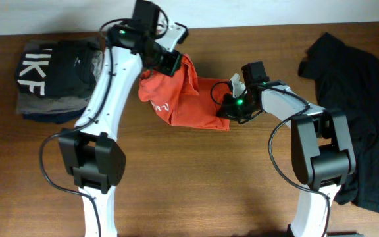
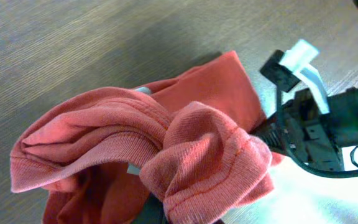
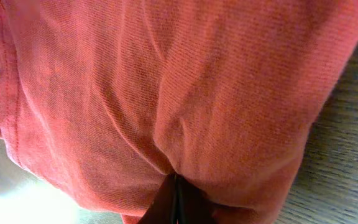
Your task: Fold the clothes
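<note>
An orange-red garment (image 1: 179,92) lies bunched in the middle of the wooden table. My left gripper (image 1: 170,62) is shut on its upper edge and lifts a folded hem, which shows large in the left wrist view (image 2: 185,155). My right gripper (image 1: 227,108) is shut on the garment's right edge; in the right wrist view the cloth (image 3: 166,93) covers nearly everything and the closed fingers (image 3: 176,202) pinch it at the bottom. The right arm's gripper also shows in the left wrist view (image 2: 316,137).
A stack of folded dark clothes (image 1: 51,79) with white lettering sits at the far left. A loose black garment (image 1: 360,99) spreads over the right side of the table. Bare wood (image 1: 196,178) lies in front.
</note>
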`<action>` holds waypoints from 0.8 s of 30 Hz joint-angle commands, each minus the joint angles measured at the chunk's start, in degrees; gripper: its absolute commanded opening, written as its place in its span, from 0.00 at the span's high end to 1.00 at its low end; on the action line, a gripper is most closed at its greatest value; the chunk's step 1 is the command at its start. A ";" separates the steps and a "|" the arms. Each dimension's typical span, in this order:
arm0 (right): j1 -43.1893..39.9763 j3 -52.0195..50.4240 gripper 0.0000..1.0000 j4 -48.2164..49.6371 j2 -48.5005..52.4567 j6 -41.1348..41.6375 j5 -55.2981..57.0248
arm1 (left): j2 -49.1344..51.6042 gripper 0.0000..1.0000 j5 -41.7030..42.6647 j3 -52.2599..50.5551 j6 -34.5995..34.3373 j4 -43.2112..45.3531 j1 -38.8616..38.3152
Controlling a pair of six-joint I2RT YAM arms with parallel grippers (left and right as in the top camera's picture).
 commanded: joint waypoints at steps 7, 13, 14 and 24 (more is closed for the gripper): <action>-0.42 -0.74 0.96 -0.02 2.45 2.67 0.20 | -0.09 0.99 -4.00 1.53 1.57 -0.94 -7.78; -0.76 -0.74 0.96 -0.04 2.45 2.69 -0.24 | -0.09 0.99 -5.03 1.53 1.60 -1.38 -11.72; -0.76 -0.74 0.96 -0.04 2.47 2.69 -0.31 | -0.09 0.99 -5.03 1.53 1.60 -1.36 -12.26; -0.98 -0.74 0.96 -0.04 2.45 2.67 -1.49 | 2.62 0.99 -5.01 1.36 1.55 -1.33 -14.67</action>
